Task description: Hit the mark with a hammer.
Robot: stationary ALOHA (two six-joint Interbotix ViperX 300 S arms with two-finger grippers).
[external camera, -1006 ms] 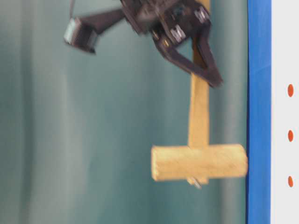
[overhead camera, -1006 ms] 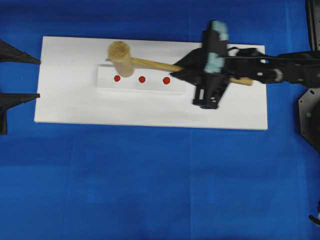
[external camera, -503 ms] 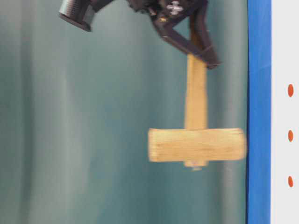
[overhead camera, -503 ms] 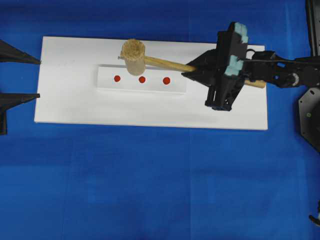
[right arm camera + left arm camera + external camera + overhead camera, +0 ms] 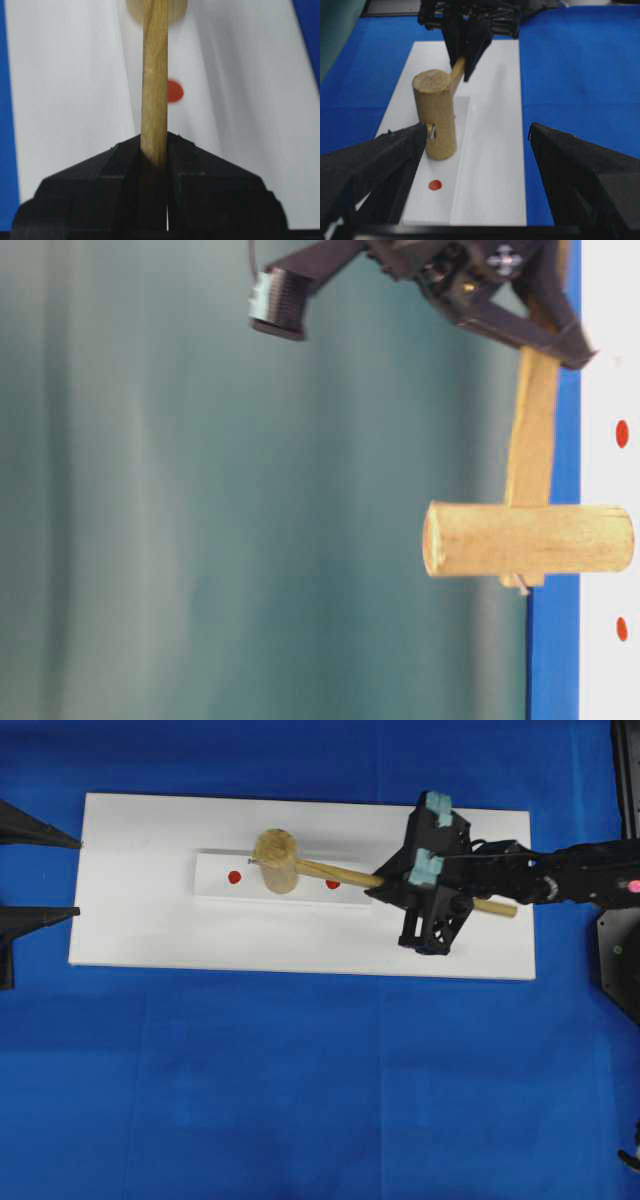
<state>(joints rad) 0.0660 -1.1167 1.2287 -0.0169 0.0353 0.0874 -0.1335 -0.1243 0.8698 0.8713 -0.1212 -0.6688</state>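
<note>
Hammer handle rightward, head left

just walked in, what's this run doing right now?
The right gripper is shut on the handle of a wooden mallet, whose head sits over the middle of three red marks on a raised white strip; the left mark is uncovered. From table level the head looks down at the strip, though contact can't be confirmed. The left gripper hangs open at the board's far end, holding nothing.
</note>
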